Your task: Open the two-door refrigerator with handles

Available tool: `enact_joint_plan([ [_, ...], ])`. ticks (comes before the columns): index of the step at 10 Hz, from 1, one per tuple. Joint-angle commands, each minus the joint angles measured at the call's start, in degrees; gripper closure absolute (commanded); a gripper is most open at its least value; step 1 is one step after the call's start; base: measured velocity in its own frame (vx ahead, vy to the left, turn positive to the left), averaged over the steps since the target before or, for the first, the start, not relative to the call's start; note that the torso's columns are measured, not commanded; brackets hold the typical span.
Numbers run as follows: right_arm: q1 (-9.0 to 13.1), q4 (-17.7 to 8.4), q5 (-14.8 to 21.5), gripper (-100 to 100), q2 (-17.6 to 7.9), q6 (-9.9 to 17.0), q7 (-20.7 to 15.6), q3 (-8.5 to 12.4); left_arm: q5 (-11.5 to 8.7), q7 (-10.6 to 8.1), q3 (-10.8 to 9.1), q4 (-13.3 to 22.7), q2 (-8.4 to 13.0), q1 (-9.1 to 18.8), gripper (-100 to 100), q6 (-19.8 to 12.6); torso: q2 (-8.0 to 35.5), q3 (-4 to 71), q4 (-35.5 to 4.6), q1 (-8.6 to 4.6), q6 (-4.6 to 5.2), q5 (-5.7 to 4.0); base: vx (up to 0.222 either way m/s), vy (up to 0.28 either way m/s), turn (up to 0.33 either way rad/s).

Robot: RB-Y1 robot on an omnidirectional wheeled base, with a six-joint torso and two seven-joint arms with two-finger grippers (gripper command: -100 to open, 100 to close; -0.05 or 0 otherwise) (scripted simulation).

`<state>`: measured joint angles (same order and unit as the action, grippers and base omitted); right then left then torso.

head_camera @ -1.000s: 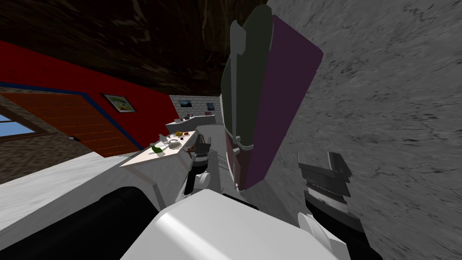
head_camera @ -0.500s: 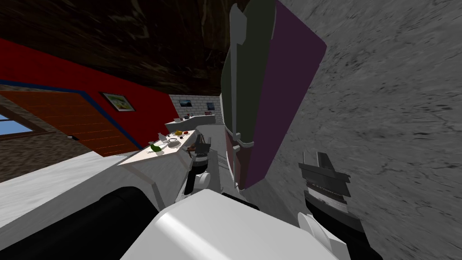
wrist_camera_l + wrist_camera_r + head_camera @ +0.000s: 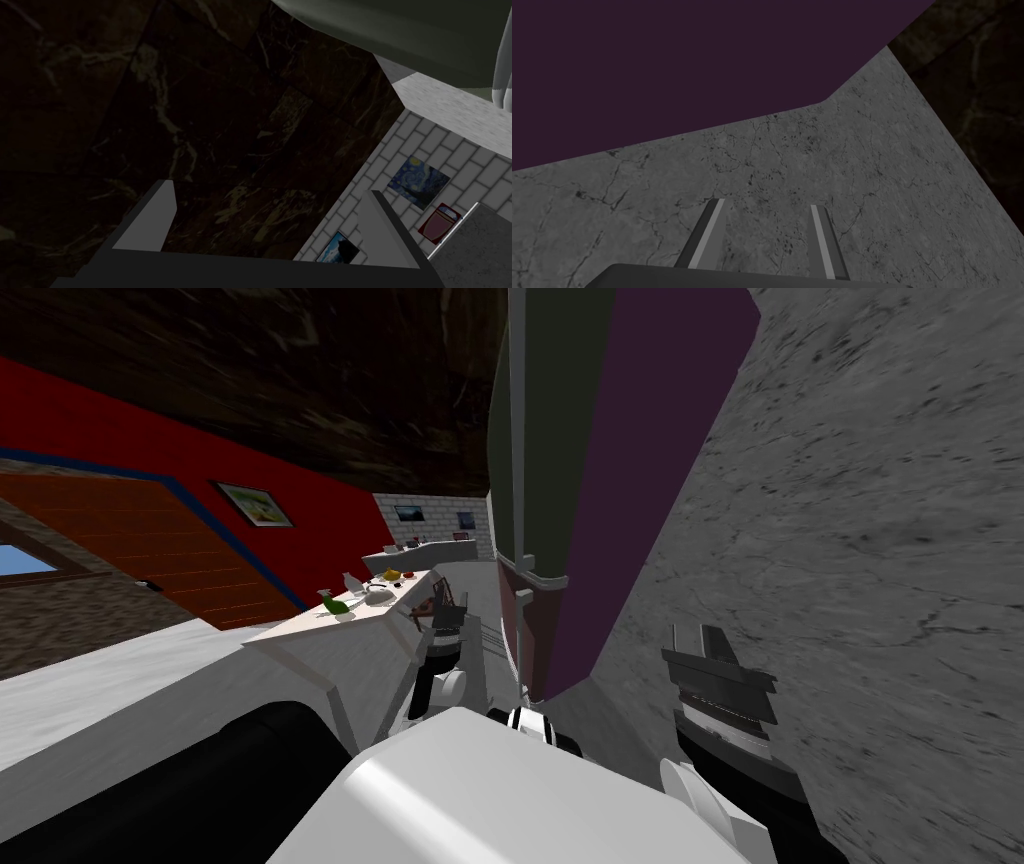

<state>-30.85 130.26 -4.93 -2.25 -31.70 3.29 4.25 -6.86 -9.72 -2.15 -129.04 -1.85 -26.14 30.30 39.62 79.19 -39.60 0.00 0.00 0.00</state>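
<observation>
Looking from the head, refrigerator: a tall refrigerator (image 3: pixel 550 438) with a dark grey-green front and a flat dark purple side stands straight ahead. The mottled grey stone wall (image 3: pixel 880 538) is on its right, and both doors look closed.
Handles: a long light grey bar handle (image 3: pixel 517 438) runs up the left edge of the upper door. A shorter light grey handle (image 3: pixel 521 623) sits below it.
Left hand: the left hand (image 3: pixel 449 606) is raised just left of the refrigerator's lower part, near the shorter handle but apart from it.
Right hand: the right hand (image 3: pixel 700 636) is held up to the right of the purple side, in front of the grey wall.
Worktop: a long white worktop (image 3: pixel 330 633) on the left carries a green bottle (image 3: pixel 337 605) and small dishes too small to tell. A red wall (image 3: pixel 200 448) with a framed picture (image 3: pixel 252 503) is behind it.
Left wrist, hand: the two light grey fingers (image 3: pixel 150 220) are spread wide with nothing between them, pointing at a dark marbled surface (image 3: pixel 150 100).
Left wrist, refrigerator: the curved grey-green front (image 3: pixel 400 30) and the end of a light grey handle (image 3: pixel 502 65) lie well off to one side of the fingers. A white brick wall (image 3: pixel 380 160) with a blue swirled painting (image 3: pixel 419 181) is beyond.
Right wrist, hand: the fingers (image 3: pixel 712 230) stand parted by a modest gap and hold nothing.
Right wrist, refrigerator: past the fingertips lies the grey stone wall (image 3: pixel 812 160), and beyond that the refrigerator's purple side (image 3: pixel 687 65).
</observation>
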Motion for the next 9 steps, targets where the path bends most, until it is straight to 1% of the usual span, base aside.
enact_joint_plan([
  [1,0.0,0.0,0.0,0,0.0,0.0,0.0,0.0,0.0,-0.13,-0.61,1.8,4.2,2.3,-100,-1.5,1.9,4.0,-1.9,-0.02,-0.01,0.0,0.023,-0.034,0.083],
  [2,0.0,0.0,0.0,0,0.0,0.0,0.0,0.0,0.1,-0.21,-1.02,3.0,5.9,3.9,-100,-2.4,2.4,5.1,-2.4,-0.06,0.0,-0.01,0.027,-0.047,0.094],
  [4,0.0,0.0,0.0,0,0.0,0.0,0.0,0.0,0.1,-0.44,-2.12,6.1,8.7,7.6,-100,-5.0,2.6,5.4,-2.7,-0.07,0.0,-0.02,0.027,-0.07,0.133],
  [5,0.0,0.0,0.0,0,0.0,0.0,0.0,0.0,0.1,-0.44,-2.12,6.1,8.7,8.0,-100,-5.0,2.6,5.4,-2.7,-0.08,-0.01,-0.02,0.024,-0.06,0.052],
  [6,0.0,0.0,0.0,0,0.0,0.0,0.0,0.0,0.1,-0.58,-2.8,8.0,9.8,10.2,-100,-6.5,2.7,5.4,-2.7,0.01,0.02,0.0,0.021,-0.053,0.083],
  [7,0.0,0.0,0.0,0,0.0,0.0,0.0,0.0,0.1,-0.73,-3.56,10.1,10.7,11.9,-100,-8.2,2.7,5.4,-2.7,0.06,0.0,0.02,0.028,-0.077,0.224],
  [8,0.0,0.0,0.0,0,0.0,0.0,0.0,0.0,0.1,-0.73,-3.56,10.1,10.7,13.2,-100,-8.2,2.7,5.4,-2.7,-0.01,-0.02,0.0,0.024,-0.068,0.061],
  [9,0.0,0.0,0.0,0,0.0,0.0,0.0,0.0,0.1,-0.89,-4.4,12.5,11.5,15.4,-100,-10.1,2.7,5.4,-2.7,-0.02,0.03,-0.01,0.027,-0.065,0.082],
])
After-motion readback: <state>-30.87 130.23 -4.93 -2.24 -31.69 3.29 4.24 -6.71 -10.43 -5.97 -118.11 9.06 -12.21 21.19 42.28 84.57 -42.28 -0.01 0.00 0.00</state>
